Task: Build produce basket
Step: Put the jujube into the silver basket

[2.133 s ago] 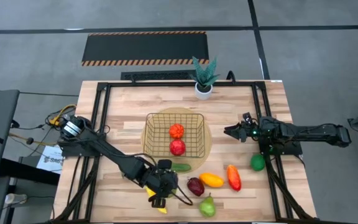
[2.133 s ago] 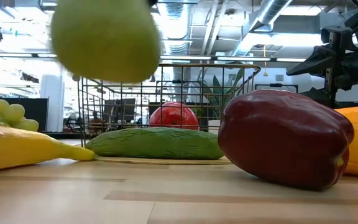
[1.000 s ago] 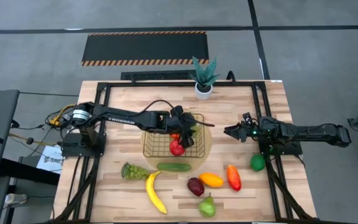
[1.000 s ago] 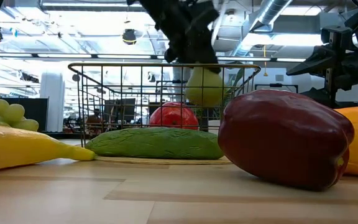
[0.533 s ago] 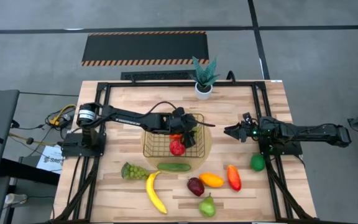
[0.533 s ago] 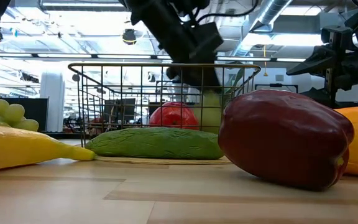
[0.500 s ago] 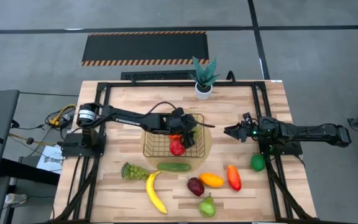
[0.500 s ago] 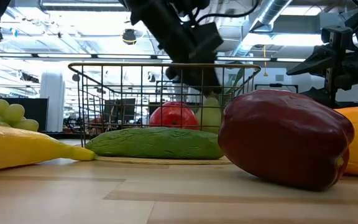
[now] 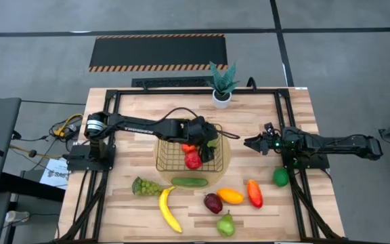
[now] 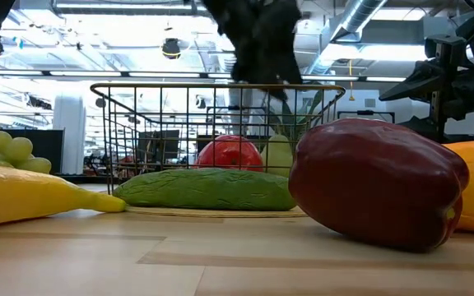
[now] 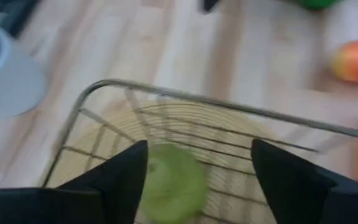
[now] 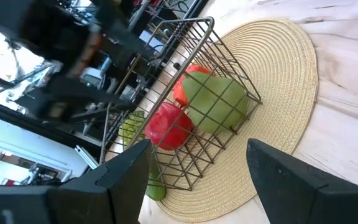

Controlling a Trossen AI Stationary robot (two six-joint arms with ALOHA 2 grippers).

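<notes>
The gold wire basket (image 9: 171,152) stands on a round woven mat in the table's middle. Inside it lie a red apple (image 9: 193,160), an orange piece (image 9: 189,147) and a green pear-like fruit (image 11: 169,183), which rests on the basket floor (image 12: 216,102). My left gripper (image 9: 206,140) hangs open above the basket's right part (image 10: 257,41), its fingers on either side of the green fruit but above it (image 11: 197,180). My right gripper (image 9: 252,143) waits open to the right of the mat (image 12: 197,180).
In front of the basket lie the cucumber (image 9: 189,181), grapes (image 9: 144,186), banana (image 9: 168,210), dark red pepper (image 9: 213,202), a yellow-orange piece (image 9: 231,196), a red-orange piece (image 9: 254,193), a pear (image 9: 226,224) and a green fruit (image 9: 280,177). A potted plant (image 9: 222,85) stands at the far edge.
My left gripper carried the green fruit over the basket's near rim, went down into the basket's right part and let it go. The fruit now rests on the basket floor beside the red apple, and the gripper has risen clear above the rim.
</notes>
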